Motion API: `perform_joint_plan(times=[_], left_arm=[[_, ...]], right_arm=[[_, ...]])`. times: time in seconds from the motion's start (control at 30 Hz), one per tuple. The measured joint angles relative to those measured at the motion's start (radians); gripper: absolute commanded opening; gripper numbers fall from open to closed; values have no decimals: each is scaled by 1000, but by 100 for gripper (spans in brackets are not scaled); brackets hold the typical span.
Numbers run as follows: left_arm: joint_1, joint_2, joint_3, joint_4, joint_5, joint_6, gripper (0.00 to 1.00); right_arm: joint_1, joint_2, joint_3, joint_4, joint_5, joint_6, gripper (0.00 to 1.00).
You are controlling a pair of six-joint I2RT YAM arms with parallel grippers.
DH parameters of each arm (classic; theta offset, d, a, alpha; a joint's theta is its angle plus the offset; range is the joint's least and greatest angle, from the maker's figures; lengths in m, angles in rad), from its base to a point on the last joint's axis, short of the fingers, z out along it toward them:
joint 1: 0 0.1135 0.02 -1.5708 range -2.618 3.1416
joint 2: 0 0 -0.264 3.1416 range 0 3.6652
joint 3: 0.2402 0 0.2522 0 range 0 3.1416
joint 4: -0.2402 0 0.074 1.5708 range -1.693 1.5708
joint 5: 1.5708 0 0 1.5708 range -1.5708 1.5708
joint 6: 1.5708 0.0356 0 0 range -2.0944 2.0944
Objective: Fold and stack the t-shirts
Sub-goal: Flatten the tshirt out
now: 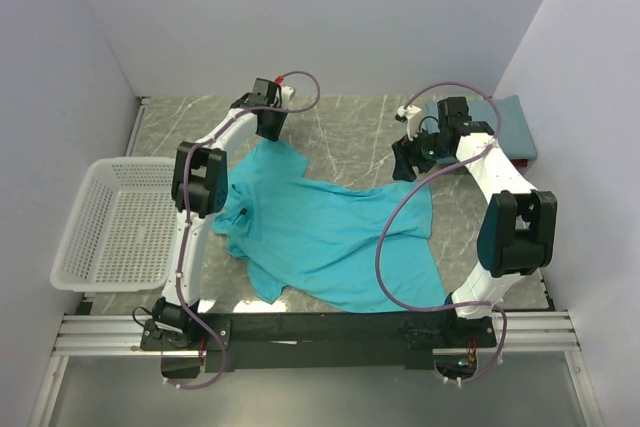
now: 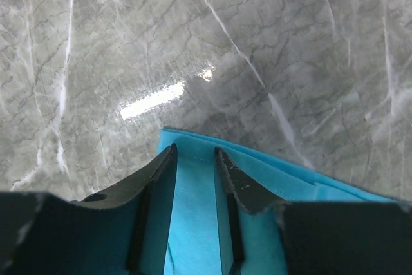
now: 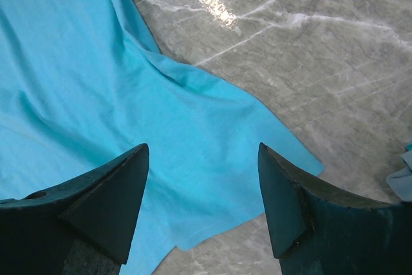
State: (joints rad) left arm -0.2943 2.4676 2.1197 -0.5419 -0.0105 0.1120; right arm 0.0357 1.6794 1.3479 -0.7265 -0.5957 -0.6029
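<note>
A bright teal t-shirt (image 1: 330, 237) lies spread and rumpled across the middle of the marble table. My left gripper (image 1: 268, 132) is down at its far left corner. In the left wrist view the left gripper (image 2: 195, 149) has its jaws narrowed to a small gap, with a strip of the teal cloth (image 2: 277, 172) showing between them. My right gripper (image 1: 405, 162) hovers wide open over the shirt's far right corner (image 3: 96, 62), its tips (image 3: 203, 149) holding nothing. A slate-blue t-shirt (image 1: 510, 127) lies folded at the back right.
A white mesh basket (image 1: 115, 222) stands at the table's left edge. The slate-blue folded shirt's edge (image 3: 402, 178) shows at the right of the right wrist view. Grey walls close the table in on three sides.
</note>
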Motion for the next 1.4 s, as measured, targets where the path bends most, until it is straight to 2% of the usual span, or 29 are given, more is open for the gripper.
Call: perform_joint_plan(times=[0.13,0.17,0.2,0.4,0.83,1.03,1.23,1.4], left_arm=[[-5,0,-1,0,-18,5,31],[-6,0,-1,0,-23,5,34],[-7,0,-2,1,-29,5,42],[-6,-18,-37,43,-48,-6,50],[104,-23,14,32,163,-162,47],[98,26,48,16,222,-179,46],[80,36,53,4,224,-177,41],[63,50,75,-7,172,-171,38]], right_arm=[[-1,0,0,0,1,0,75],[-1,0,0,0,2,0,75],[-1,0,0,0,2,0,75],[-1,0,0,0,3,0,75],[-2,0,0,-1,4,-1,75],[-2,0,0,-1,5,-1,75],[-2,0,0,-3,5,-1,75],[-2,0,0,-4,4,-1,75]])
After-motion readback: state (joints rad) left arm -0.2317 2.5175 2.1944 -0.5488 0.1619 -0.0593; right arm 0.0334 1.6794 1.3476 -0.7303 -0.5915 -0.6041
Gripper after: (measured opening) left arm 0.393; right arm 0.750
